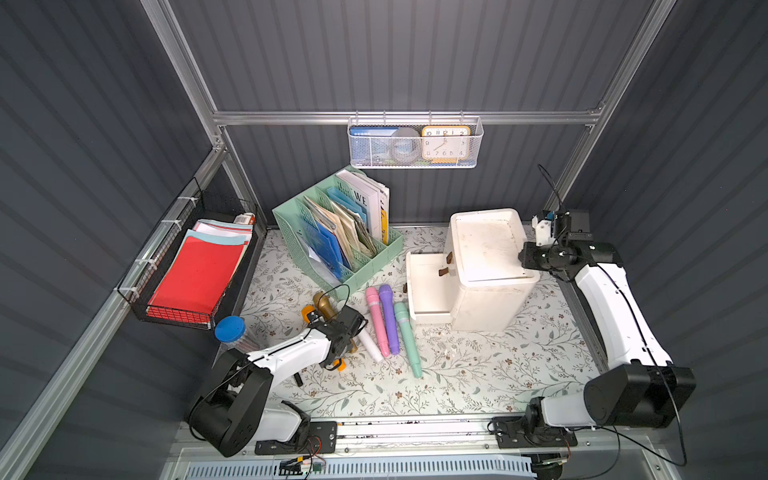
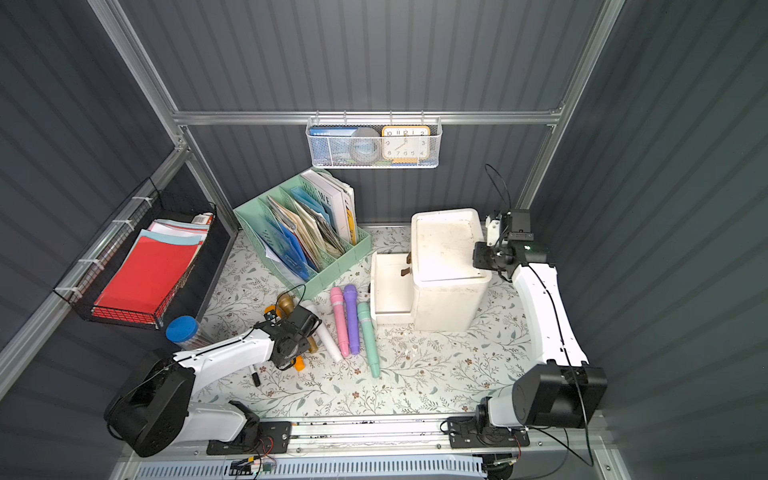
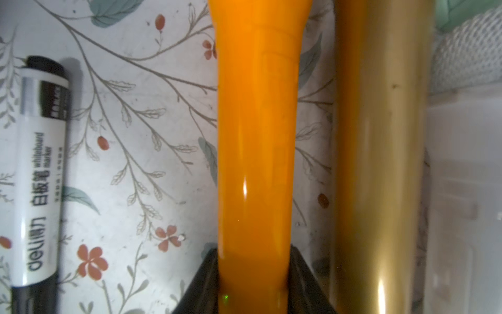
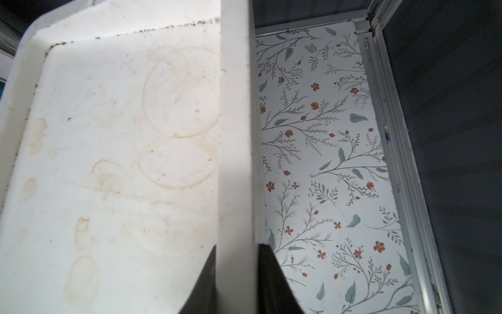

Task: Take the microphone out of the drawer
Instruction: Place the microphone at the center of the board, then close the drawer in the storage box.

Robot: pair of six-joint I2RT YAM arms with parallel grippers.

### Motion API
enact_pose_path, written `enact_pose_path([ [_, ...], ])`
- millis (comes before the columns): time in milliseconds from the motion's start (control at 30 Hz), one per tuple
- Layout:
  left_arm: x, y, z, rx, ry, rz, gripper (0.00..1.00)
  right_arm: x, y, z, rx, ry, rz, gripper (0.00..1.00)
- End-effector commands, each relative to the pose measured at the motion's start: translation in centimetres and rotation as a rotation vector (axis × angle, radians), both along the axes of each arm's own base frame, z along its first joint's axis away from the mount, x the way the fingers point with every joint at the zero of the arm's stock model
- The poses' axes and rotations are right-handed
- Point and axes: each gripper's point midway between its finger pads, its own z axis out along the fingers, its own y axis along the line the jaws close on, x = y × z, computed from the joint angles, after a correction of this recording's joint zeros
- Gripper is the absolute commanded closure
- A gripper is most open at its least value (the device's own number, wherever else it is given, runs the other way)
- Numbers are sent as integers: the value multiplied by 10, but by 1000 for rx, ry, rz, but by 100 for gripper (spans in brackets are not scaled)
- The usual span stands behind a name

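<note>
Our left gripper (image 3: 254,255) is clamped on the orange microphone (image 3: 258,136), low over the table (image 1: 478,365), with a gold microphone (image 3: 380,163) just beside the jaws. Farther off, the drawer (image 1: 424,286) stands open, and our right gripper (image 4: 236,261) pinches the cabinet rim (image 4: 236,122). We reckon we're setting down: next, release and lift clear.

A white cabinet (image 2: 446,291) is standing on the flowered table (image 2: 436,374), with its drawer (image 2: 388,286) sticking out towards the other arm. The right gripper (image 2: 482,261) is sitting at the cabinet's top edge, on the side away from the drawer. A white microphone (image 2: 328,338), a pink microphone (image 2: 340,324), a purple microphone (image 2: 352,320) and a green microphone (image 2: 369,338) are lying side by side near the drawer. The left gripper (image 2: 284,334) is covering the middle of an orange microphone (image 2: 299,365), and a gold microphone (image 2: 286,305) is lying alongside.
</note>
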Motion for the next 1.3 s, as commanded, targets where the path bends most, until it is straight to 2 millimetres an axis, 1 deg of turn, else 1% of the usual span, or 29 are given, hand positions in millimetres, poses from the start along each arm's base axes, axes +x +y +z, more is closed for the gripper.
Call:
enact_pose_path([
  [0, -7, 1, -7, -3, 46, 23, 55, -42, 37, -77, 229, 341, -8, 93],
  [100, -8, 3, -2, 4, 44, 27, 47, -41, 37, -77, 228, 339, -7, 93],
  [167, -6, 3, 4, 3, 31, 27, 39, -41, 37, -77, 229, 339, -7, 93],
  [267, -2, 3, 16, 1, 7, 24, 33, -41, 37, -77, 227, 339, -5, 92],
  [400, 6, -1, 35, -2, -22, 7, 31, -41, 37, -76, 226, 336, -7, 92],
  [533, 19, -3, 60, -6, -86, 7, 32, -41, 36, -75, 225, 334, -7, 92],
  [600, 27, -8, 74, -36, -136, 2, 35, -41, 36, -75, 224, 334, -8, 92],
  [633, 33, -14, 82, -64, -171, -14, 38, -41, 36, -75, 224, 335, -8, 92],
  [700, 46, -28, 96, -133, -244, -60, 42, -41, 36, -76, 225, 339, -7, 92],
  [767, 60, -49, 110, -218, -311, -127, 47, -40, 37, -77, 225, 339, -7, 92],
  [833, 71, -68, 118, -282, -341, -196, 52, -41, 36, -77, 224, 341, -9, 92],
  [900, 82, -87, 124, -327, -346, -265, 54, -41, 36, -77, 222, 342, -11, 92],
  [1000, 98, -118, 128, -399, -336, -370, 61, -41, 35, -77, 217, 340, -12, 92],
  [1100, 113, -145, 130, -458, -338, -453, 75, -42, 33, -77, 208, 341, -15, 92],
  [1167, 123, -156, 129, -478, -343, -469, 90, -42, 33, -77, 206, 339, -15, 92],
  [1200, 128, -160, 128, -487, -347, -475, 95, -42, 33, -76, 207, 337, -14, 92],
  [1233, 134, -164, 127, -493, -349, -477, 100, -42, 34, -77, 209, 337, -14, 92],
  [1267, 140, -169, 126, -500, -350, -480, 100, -42, 34, -77, 211, 337, -15, 92],
])
